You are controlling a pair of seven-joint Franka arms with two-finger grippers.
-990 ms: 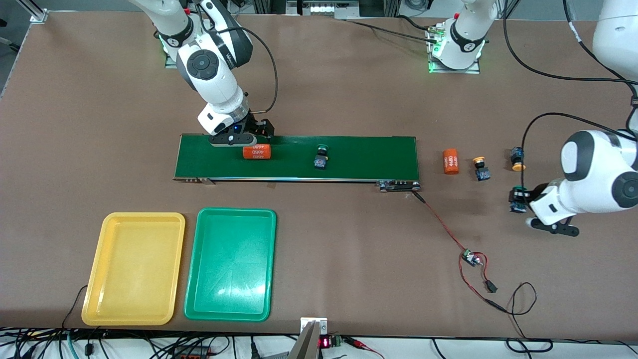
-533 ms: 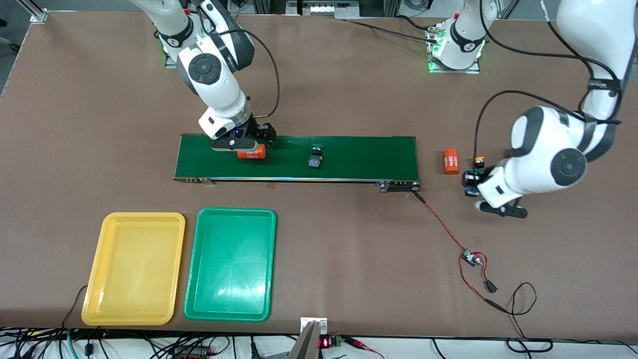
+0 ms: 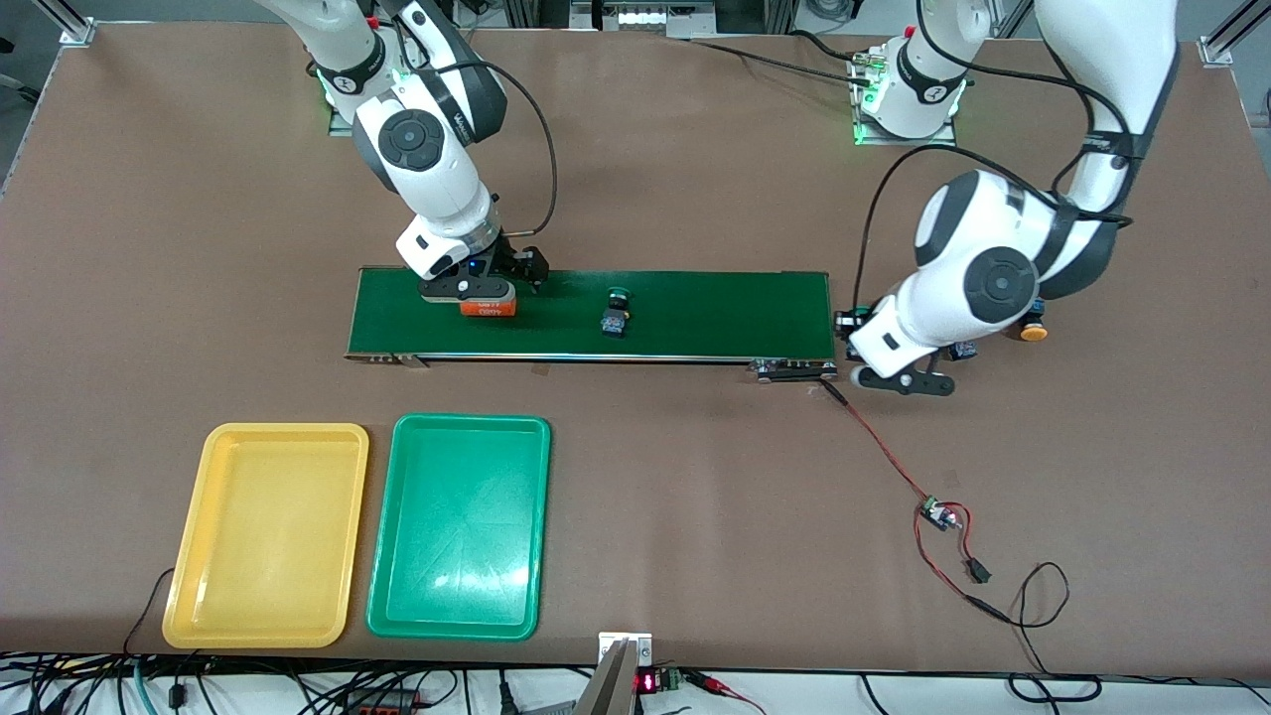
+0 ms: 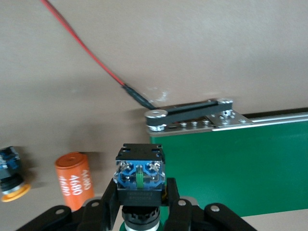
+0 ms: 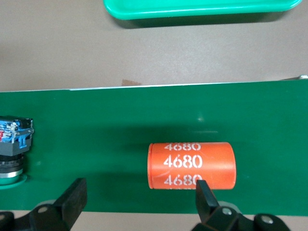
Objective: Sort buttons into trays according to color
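"4680" on orange cylinder point(image 5: 191, 166), also on second cylinder point(image 4: 74, 179)

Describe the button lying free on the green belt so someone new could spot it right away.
Find the long dark-green conveyor belt across the middle of the table. Near its middle lies a button with a dark blocky body and a green cap. Its only neighbour on the belt is a larger orange cylinder under the open right gripper.

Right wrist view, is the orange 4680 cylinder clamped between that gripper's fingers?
No, the right gripper stands open over the conveyor belt, and the orange cylinder lies free on it.
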